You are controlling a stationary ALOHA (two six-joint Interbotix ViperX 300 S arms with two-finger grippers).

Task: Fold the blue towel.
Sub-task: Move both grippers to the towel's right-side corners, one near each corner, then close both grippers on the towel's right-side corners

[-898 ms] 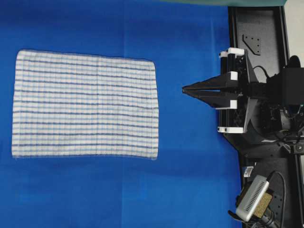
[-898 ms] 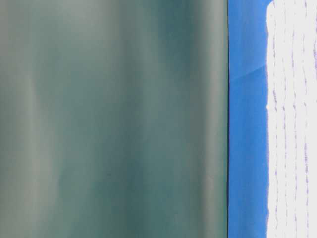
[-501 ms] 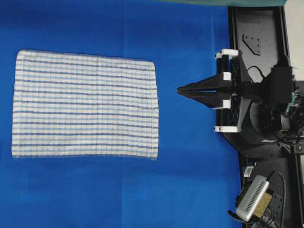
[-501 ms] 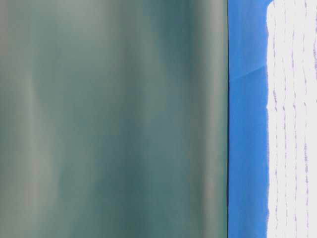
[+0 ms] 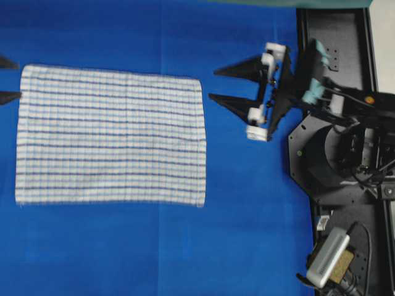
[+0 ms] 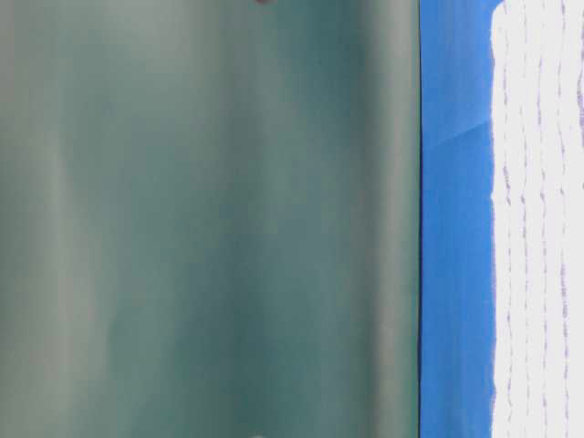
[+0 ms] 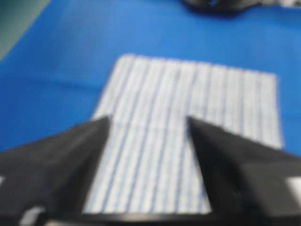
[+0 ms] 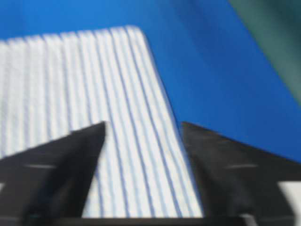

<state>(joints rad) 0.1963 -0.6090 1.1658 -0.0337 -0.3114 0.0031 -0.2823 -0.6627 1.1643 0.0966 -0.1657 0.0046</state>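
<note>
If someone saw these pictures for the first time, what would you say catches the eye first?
The checked blue towel stands out first, lying flat and unfolded on the bright blue table covering, left of the middle in the overhead view. Next comes the right tool, open, just off the towel's right edge near its upper corner. The left tool is open too, its tips only just showing at the towel's upper left corner.

no legible text, labels or numbers anywhere in view
</note>
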